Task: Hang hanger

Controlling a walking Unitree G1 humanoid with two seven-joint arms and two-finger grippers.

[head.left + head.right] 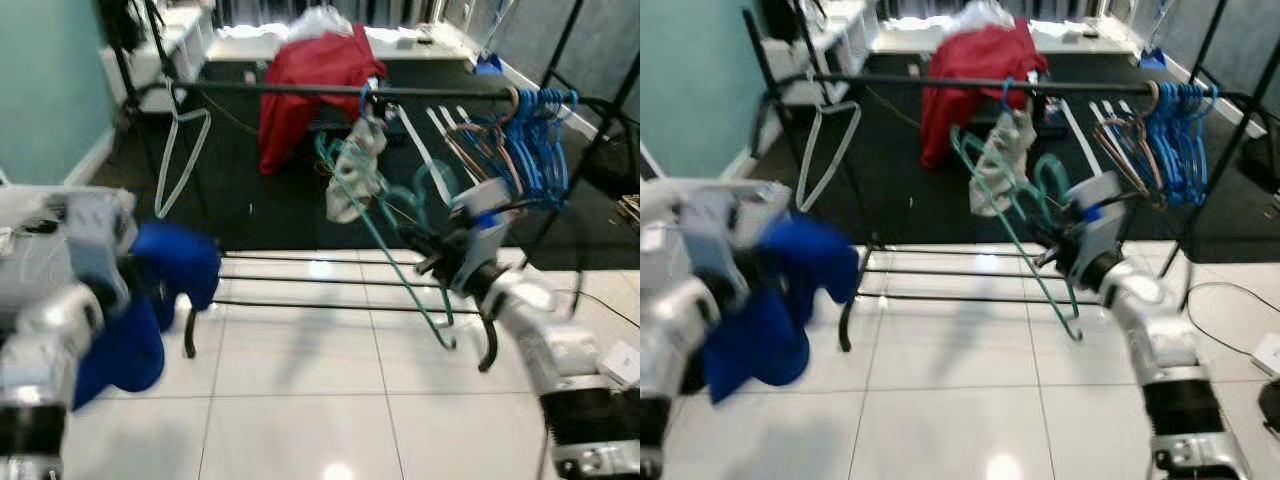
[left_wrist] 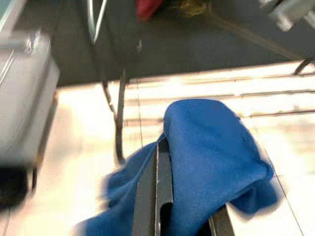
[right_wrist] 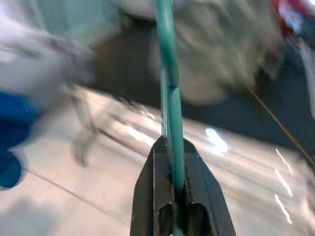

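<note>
A green hanger [image 1: 395, 262] slants from the rack down toward the floor, and my right gripper [image 1: 425, 250] is shut on its wire; the closed fingers [image 3: 170, 157] clamp the green wire [image 3: 167, 73]. The black clothes rail [image 1: 280, 88] runs across above it. My left gripper [image 2: 162, 167] is low on the left, shut on a blue cloth [image 1: 165, 270] that drapes over its fingers [image 2: 152, 196] and hides most of them.
On the rail hang a pale cloth [image 1: 358, 170], a white hanger [image 1: 180, 150] and several blue hangers [image 1: 540, 140]. The rack's low bars [image 1: 300, 280] cross the white tiles. A cable [image 1: 600, 300] lies at the right.
</note>
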